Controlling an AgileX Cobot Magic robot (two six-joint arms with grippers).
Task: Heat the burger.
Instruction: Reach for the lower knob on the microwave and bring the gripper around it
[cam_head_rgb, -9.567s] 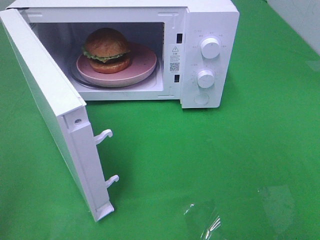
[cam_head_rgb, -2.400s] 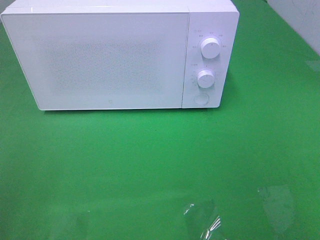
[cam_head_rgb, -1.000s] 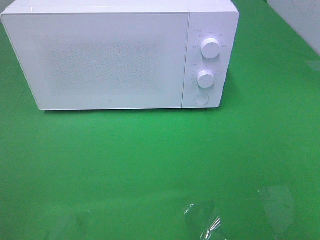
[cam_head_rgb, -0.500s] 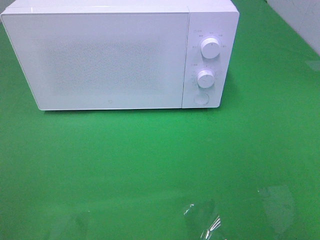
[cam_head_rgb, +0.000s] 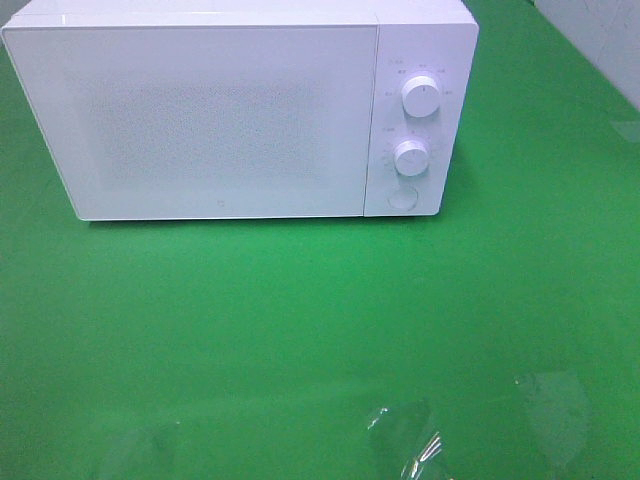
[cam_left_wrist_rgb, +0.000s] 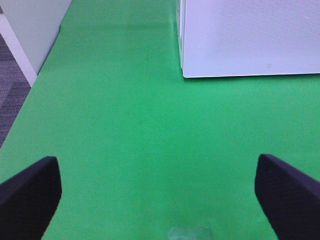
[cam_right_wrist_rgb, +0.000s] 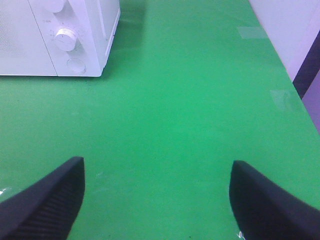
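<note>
My left gripper (cam_left_wrist_rgb: 159, 194) and right gripper (cam_right_wrist_rgb: 157, 200) hung spread wide, holding nothing, over the green cloth (cam_head_rgb: 320, 320) patched with shiny clear tape (cam_head_rgb: 405, 445), and beyond stood the white microwave (cam_head_rgb: 420, 40), its door (cam_head_rgb: 200, 120) shut, the burger out of sight, a pale wall (cam_head_rgb: 600, 40) at the far right.

The microwave (cam_left_wrist_rgb: 250, 35) stands on the green table (cam_left_wrist_rgb: 125, 110), its white dotted front shut. The left hand (cam_left_wrist_rgb: 156, 167) hovers well short of the microwave's near corner, its two black fingers (cam_left_wrist_rgb: 30, 195) spread wide with green table showing between them. Beyond the table edge farthest from the microwave lie grey floor (cam_left_wrist_rgb: 12, 100) and a pale panel (cam_left_wrist_rgb: 35, 25).
</note>
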